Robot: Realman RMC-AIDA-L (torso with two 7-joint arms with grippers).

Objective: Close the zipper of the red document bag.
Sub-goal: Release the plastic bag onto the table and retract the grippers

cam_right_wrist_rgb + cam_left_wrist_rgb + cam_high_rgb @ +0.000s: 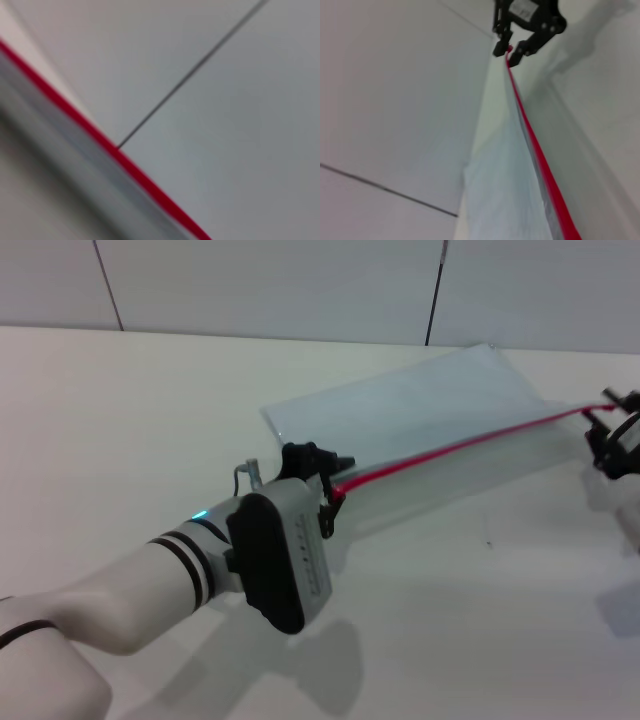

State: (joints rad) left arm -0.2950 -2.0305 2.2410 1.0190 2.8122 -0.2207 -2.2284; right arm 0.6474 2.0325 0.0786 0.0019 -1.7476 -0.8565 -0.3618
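Observation:
The red document bag (420, 405) is a translucent pale-blue pouch lying slantwise on the white table. Its zipper (460, 447) is a thin red line along the near long edge, stretched straight and raised a little off the table. My left gripper (333, 490) is at the zipper's left end, shut on it there. My right gripper (603, 425) is at the far right end. The left wrist view shows the right gripper (509, 51) opening at the red tip, with the zipper (540, 155) running up to it over the bag (500, 190). In the right wrist view the zipper (100, 142) and the bag's edge show.
The white table (120, 420) extends left and in front of the bag. Behind it stands a pale panelled wall with dark seams (433, 290). My left arm's white forearm (150, 580) crosses the near left of the table.

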